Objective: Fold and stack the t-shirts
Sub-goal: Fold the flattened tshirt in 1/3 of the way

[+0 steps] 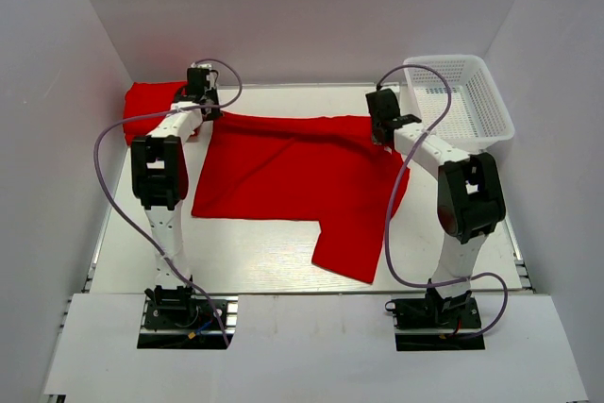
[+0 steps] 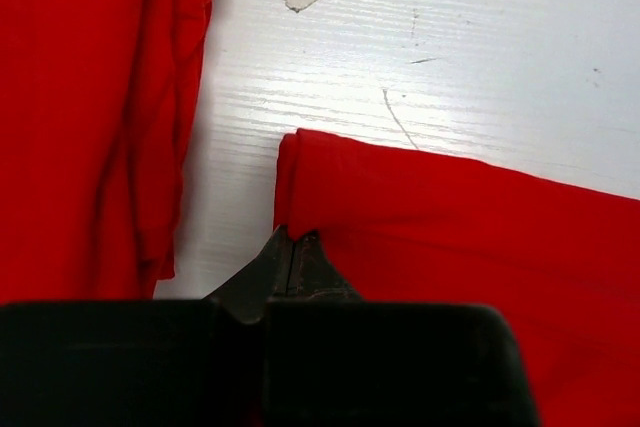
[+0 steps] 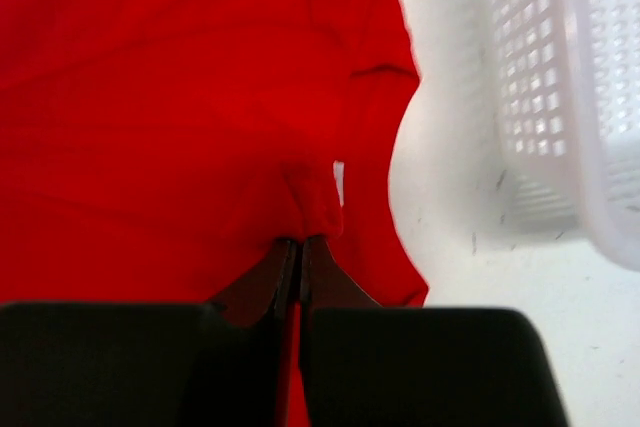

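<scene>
Two pairs of jaws were clenched on the t-shirt (image 1: pixel 293 172) spread across the tabletop (image 1: pixel 255 261): left jaws at its 10 o'clock corner, right jaws at 2 o'clock. Limp, light cloth would likely sag between grips, so corners suited best. Another t-shirt (image 1: pixel 149 106) lay at 10 o'clock.

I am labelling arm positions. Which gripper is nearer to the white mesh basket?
The right. The right gripper pinches the far edge of the spread t-shirt, beside the basket; the left gripper holds its other far corner, at the opposite side.
</scene>
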You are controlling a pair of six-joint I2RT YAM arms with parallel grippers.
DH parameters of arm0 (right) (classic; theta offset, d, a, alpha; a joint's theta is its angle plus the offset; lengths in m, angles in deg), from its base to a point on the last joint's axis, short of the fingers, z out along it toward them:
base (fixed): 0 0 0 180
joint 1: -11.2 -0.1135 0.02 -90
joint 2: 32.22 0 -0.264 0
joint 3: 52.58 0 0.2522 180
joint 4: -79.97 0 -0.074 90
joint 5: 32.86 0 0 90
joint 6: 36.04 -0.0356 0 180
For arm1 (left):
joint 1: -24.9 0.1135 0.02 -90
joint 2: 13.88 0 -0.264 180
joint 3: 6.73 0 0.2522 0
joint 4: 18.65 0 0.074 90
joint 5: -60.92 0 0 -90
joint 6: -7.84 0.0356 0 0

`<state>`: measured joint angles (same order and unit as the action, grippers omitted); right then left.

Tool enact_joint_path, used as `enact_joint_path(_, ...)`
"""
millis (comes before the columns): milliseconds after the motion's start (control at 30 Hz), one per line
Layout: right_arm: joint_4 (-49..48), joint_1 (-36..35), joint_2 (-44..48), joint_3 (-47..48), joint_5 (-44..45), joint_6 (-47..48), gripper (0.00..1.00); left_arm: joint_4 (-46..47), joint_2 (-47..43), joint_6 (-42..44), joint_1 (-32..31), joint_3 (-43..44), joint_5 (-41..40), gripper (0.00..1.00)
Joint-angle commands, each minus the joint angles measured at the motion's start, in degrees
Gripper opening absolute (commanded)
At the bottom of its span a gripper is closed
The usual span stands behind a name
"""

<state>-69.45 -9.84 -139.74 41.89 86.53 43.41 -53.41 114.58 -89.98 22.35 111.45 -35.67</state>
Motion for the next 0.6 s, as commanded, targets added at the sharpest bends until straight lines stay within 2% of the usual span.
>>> enact_joint_path(0, 1.3, 0.0, 2.6, -2.0, -3.4, -2.0, 0.00, -0.9, -3.9, 0.6, 0.8, -0.6, -0.6, 0.00)
enact_joint_path(133, 2.0, 0.0, 2.1, -3.8, -5.8, -2.6, 0.00, -0.9, -5.0, 0.1, 0.8, -3.8, -2.1, 0.00)
enact_joint_path(200, 2.6, -0.1, 2.2, -4.1, -5.8, -2.9, 0.14, -2.9, -5.0, -0.4, 0.8, -3.8, -2.1, 0.00)
enact_joint_path(233, 3.7, -0.9, 2.4, -4.2, -5.7, -3.1, 0.26, -3.5, -5.0, -0.4, 0.8, -3.8, -2.1, 0.02)
enact_joint_path(300, 4.7, -0.1, 3.7, -4.8, -6.8, -3.1, 0.47, -5.6, -5.0, -1.0, 0.8, -3.8, -2.1, 0.23)
enact_joint_path(333, 5.8, -0.1, 4.7, -4.9, -7.1, -3.0, 0.66, -6.2, -5.0, -1.0, 0.8, -3.8, -2.1, 0.44)
enact_joint_path(400, 7.3, 0.0, 5.7, -5.5, -10.0, -3.0, 0.90, -6.8, -6.5, -1.6, 0.8, -3.8, -2.8, 0.58)
enact_joint_path(533, 8.2, -0.1, 9.4, -6.7, -16.1, -1.8, 0.90, -7.5, -8.5, -1.6, 0.8, -3.8, -2.8, 0.98)
enact_joint_path(567, 8.6, -0.1, 10.1, -6.4, -17.0, -0.6, 0.90, -7.5, -9.2, -1.6, 0.8, -3.0, -2.8, 1.00)
